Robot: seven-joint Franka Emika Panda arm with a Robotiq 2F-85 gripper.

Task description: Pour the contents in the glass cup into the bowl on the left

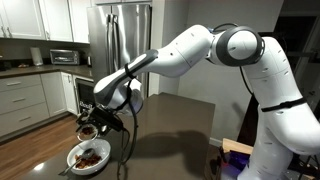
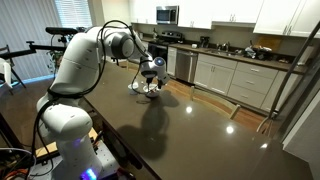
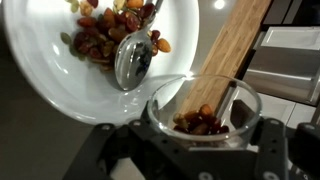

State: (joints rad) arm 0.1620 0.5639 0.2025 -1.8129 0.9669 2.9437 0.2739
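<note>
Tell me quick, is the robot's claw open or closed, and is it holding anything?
Gripper: closed, holding the glass cup, with the contents inside it.

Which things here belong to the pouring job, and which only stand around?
Job: glass cup; reddish-brown contents; white bowl; end effector, shut on the cup.
Standing around: spoon in the bowl; microwave; refrigerator.
</note>
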